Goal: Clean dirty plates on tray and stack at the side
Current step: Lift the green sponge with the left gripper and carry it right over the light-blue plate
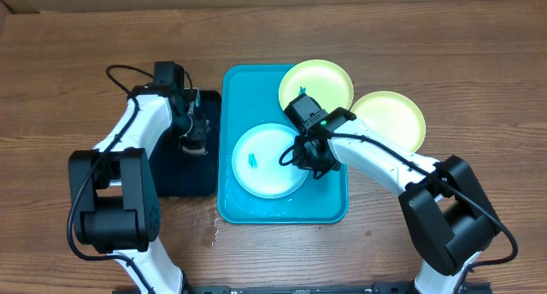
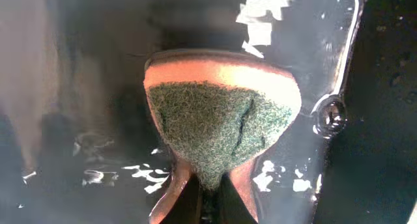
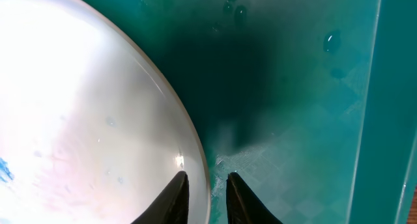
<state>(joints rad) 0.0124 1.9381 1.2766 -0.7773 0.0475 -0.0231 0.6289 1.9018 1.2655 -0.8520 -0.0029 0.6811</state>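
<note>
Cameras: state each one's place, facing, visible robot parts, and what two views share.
Overhead: above the table, facing straight down: tray, plates, black tray, both arms.
Left wrist: on left arm, facing down: sponge over wet black tray, left gripper pinching it.
Right wrist: on right arm, facing down: blue plate, right gripper open around its rim.
Shared: overhead and right wrist both show blue plate and tray.

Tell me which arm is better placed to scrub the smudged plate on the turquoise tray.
Left. The left hand is shut on the sponge over the black tray. The right hand is open around the light blue plate's rim, likely only steadying it.
</note>
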